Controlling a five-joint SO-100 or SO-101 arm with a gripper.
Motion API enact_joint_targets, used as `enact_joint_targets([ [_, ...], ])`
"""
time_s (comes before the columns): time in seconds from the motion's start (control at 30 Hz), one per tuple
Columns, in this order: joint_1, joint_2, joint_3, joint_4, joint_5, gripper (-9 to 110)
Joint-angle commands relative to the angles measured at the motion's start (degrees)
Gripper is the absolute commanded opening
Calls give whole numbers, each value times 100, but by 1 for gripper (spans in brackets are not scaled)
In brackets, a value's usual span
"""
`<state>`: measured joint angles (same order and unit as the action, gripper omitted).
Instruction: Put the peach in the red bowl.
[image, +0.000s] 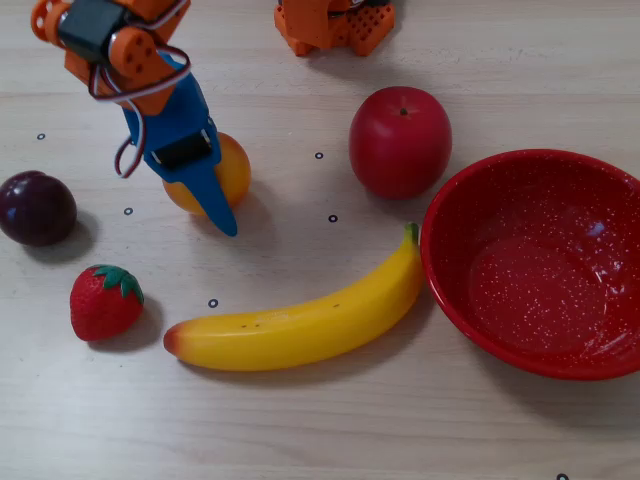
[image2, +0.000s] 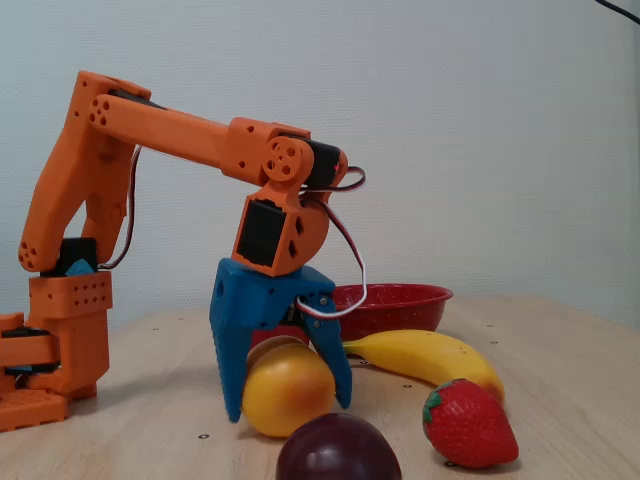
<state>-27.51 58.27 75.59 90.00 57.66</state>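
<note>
On a pale wooden tabletop, we see the gripper straddling the peach, apparently closed against both its sides; next: lift toward the red bowl.

A pale wood-grain table with a matt finish. The red bowl is glossy with fine white speckles. The peach, banana and apple look like smooth plastic with a soft sheen. The end effector is matt blue plastic on an orange plastic arm.
</note>
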Motion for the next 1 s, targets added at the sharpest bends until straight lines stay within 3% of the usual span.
enact_joint_targets([
  [0.0, -167, 255, -141, -88, 220, 39],
  [0.1, -141, 246, -123, -141, 316, 23],
  [0.2, -132, 246, -114, -185, 316, 17],
  [0.3, -114, 272, -114, -220, 325, 0],
  [0.7, 571, 1327, -1731, 738, -1239, 0],
  [0.97, 2127, 2575, -2795, 1450, -2320, 0],
])
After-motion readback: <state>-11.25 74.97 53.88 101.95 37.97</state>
